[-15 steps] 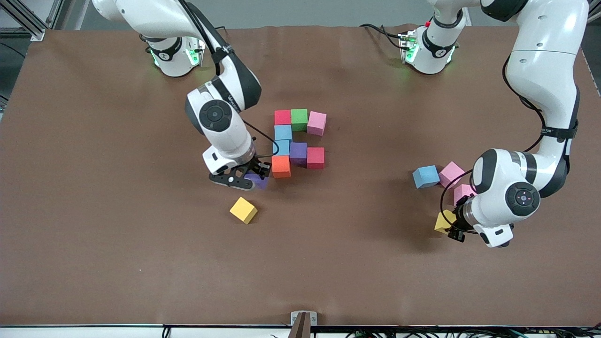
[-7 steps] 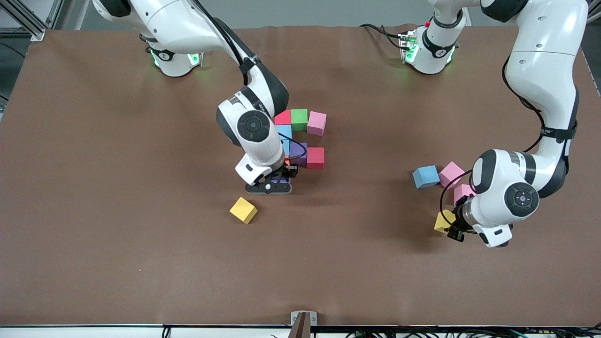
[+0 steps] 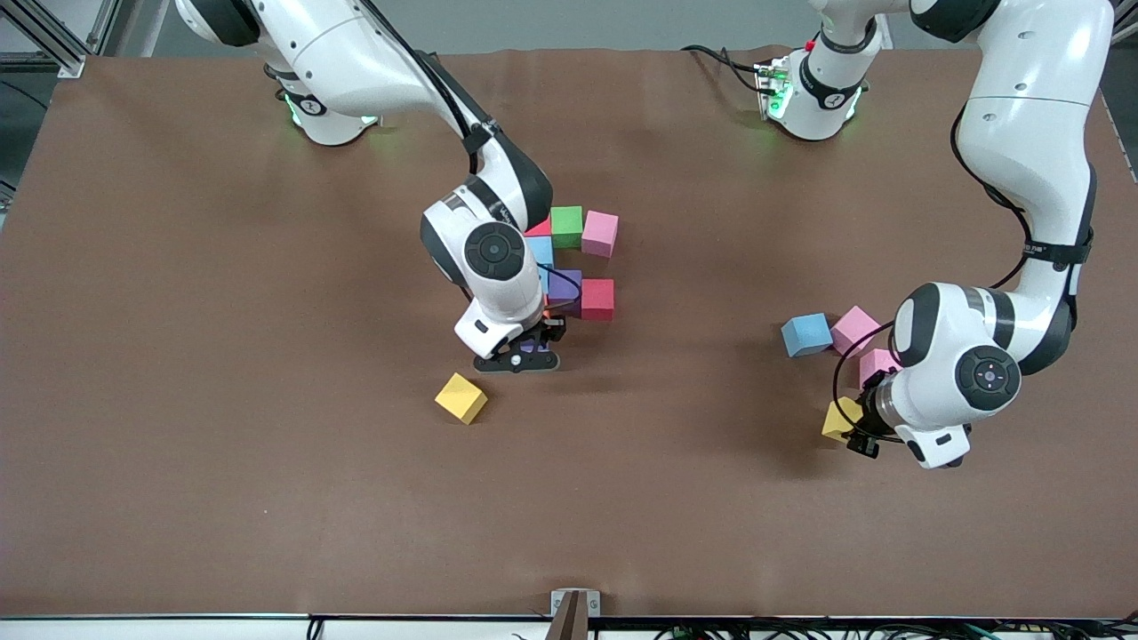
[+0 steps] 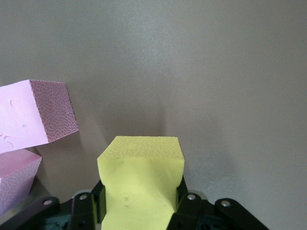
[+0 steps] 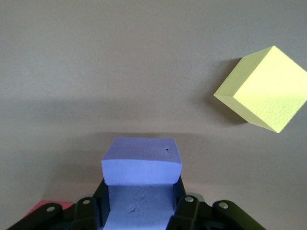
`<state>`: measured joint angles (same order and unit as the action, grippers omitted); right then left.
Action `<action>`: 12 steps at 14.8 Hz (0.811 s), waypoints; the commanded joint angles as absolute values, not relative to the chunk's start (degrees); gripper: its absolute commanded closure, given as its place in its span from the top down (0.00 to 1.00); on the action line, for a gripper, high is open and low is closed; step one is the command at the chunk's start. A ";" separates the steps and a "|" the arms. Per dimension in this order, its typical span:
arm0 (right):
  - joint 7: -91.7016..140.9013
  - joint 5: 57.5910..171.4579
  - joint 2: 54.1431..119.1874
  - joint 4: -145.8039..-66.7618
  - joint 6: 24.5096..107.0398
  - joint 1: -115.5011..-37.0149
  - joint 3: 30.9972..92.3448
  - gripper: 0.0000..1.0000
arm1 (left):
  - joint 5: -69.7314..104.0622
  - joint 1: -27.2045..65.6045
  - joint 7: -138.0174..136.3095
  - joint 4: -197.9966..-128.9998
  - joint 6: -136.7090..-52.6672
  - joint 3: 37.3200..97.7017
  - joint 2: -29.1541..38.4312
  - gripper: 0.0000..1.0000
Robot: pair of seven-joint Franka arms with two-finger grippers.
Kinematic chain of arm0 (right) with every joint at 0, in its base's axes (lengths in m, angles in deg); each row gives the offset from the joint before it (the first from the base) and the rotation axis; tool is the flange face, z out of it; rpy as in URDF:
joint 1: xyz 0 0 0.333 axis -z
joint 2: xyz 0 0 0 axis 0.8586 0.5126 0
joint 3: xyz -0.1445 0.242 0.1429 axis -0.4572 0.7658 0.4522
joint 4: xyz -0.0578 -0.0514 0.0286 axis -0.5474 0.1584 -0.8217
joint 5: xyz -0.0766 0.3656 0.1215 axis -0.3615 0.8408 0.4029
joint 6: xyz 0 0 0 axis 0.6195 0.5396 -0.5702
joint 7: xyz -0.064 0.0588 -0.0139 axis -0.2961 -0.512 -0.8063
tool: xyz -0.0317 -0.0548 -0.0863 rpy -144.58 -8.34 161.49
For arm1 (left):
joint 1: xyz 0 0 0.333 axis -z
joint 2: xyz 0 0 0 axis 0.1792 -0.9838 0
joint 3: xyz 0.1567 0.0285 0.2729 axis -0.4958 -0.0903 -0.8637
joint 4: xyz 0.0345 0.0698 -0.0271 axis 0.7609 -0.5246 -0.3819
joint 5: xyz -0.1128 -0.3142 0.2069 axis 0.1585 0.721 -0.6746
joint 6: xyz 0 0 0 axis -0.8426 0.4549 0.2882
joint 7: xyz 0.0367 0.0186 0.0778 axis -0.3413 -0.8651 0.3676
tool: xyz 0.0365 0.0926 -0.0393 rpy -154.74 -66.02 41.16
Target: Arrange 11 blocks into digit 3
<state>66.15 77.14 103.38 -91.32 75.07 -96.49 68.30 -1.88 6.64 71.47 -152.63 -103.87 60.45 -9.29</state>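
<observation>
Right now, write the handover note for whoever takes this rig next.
Right gripper: shut on a purple block, low at the camera-side end of the partial digit 3, beside a loose yellow block.
Left gripper: shut on a yellow block, toward the left arm's end beside two pink blocks and a blue block.
Done: top row, middle row.
Left: place both held blocks, then one of the loose ones.

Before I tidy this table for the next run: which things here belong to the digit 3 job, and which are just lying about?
Belonging to the job:
- partly built figure
- purple block in the right tool
- yellow block in the left tool
- loose yellow block
- blue block
- two pink blocks

Just lying about:
- cables near the left arm's base
</observation>
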 commanded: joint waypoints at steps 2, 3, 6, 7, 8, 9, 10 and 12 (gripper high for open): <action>65.67 75.92 104.95 -90.58 76.10 -96.78 68.09 0.02 | -2.90 6.72 71.53 -152.20 -103.38 60.52 -9.47 0.31; 65.67 76.01 105.12 -90.76 76.97 -96.69 68.09 0.02 | -2.90 6.72 71.53 -152.20 -103.38 60.52 -9.47 0.31; 65.75 76.18 106.00 -91.02 77.77 -96.78 68.09 0.02 | -2.90 6.72 71.62 -152.20 -103.38 60.61 -9.38 0.31; 65.67 76.18 106.18 -91.11 77.77 -96.86 68.09 0.02 | -2.90 6.72 71.62 -152.20 -103.38 60.52 -9.38 0.31; 65.75 76.18 106.27 -91.11 77.77 -97.21 68.09 0.02 | -2.90 6.72 71.62 -152.20 -103.38 60.52 -9.38 0.31; 65.67 76.18 106.35 -91.37 77.77 -97.22 68.09 0.02 | -2.90 6.72 71.62 -152.20 -103.38 60.61 -9.47 0.31; 65.67 76.18 106.44 -91.46 77.77 -97.30 68.17 0.02 | -2.99 6.72 71.62 -152.20 -103.38 60.52 -9.38 0.31; 65.75 76.18 106.70 -91.55 77.77 -97.83 68.17 0.02 | -2.90 6.72 71.53 -152.20 -103.38 60.52 -9.47 0.31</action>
<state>66.11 76.54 106.49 -91.32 77.40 -97.09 68.34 -1.88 6.64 71.47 -152.63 -103.87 60.45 -9.29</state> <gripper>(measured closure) 0.467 0.458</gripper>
